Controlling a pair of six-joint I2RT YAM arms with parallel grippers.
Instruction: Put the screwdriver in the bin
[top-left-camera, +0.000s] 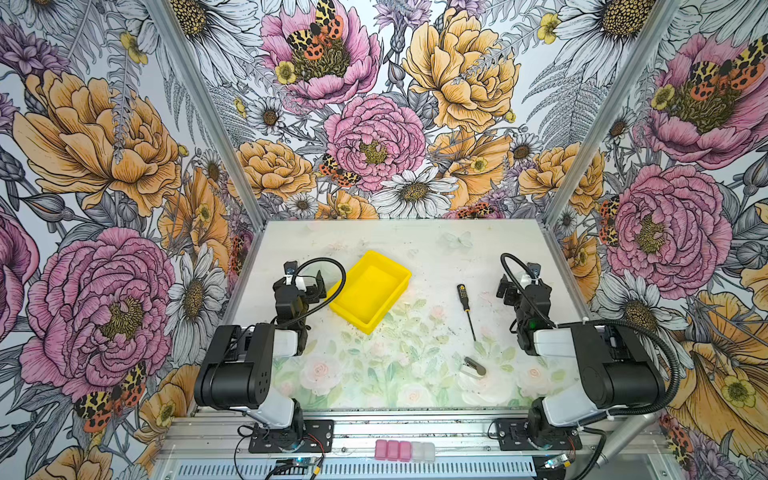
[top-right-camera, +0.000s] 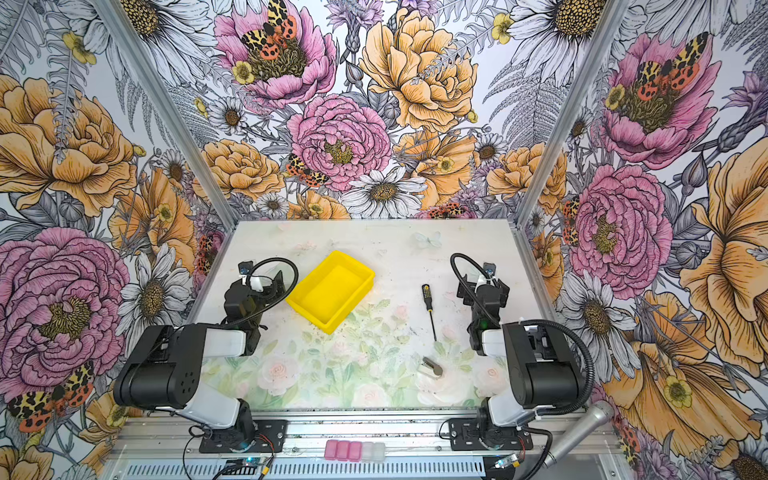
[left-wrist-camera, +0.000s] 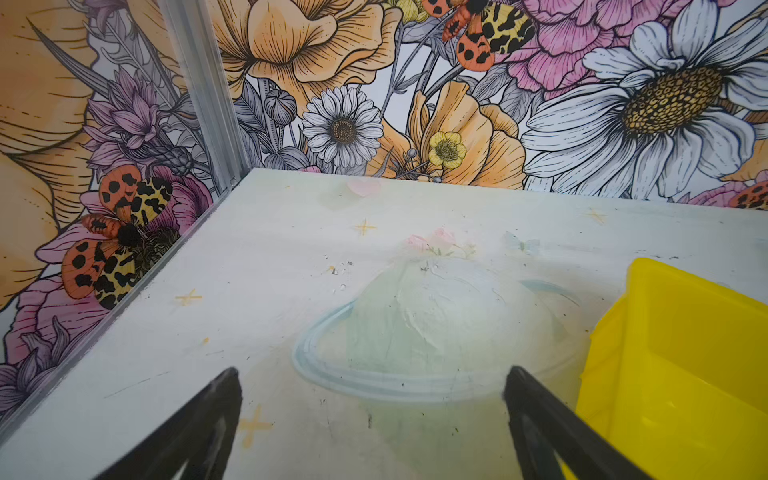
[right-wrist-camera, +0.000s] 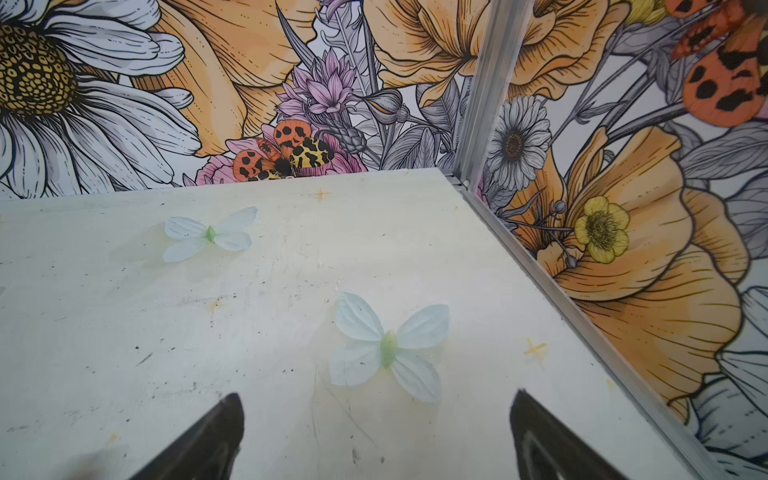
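Nearest the camera, a small grey stapler (top-left-camera: 473, 367) lies apart from the job, and the right arm should leave it alone. Beyond it the screwdriver (top-left-camera: 466, 309) rests flat on the table (top-left-camera: 436, 257), tip toward the stapler, well apart from the yellow bin (top-left-camera: 365, 324) to its left. Both the right gripper (right-wrist-camera: 376, 436) and the left gripper (left-wrist-camera: 372, 409) hover empty with fingers spread wide. The right one probably does best to straddle the ribbed handle crosswise. No readable writing shows.
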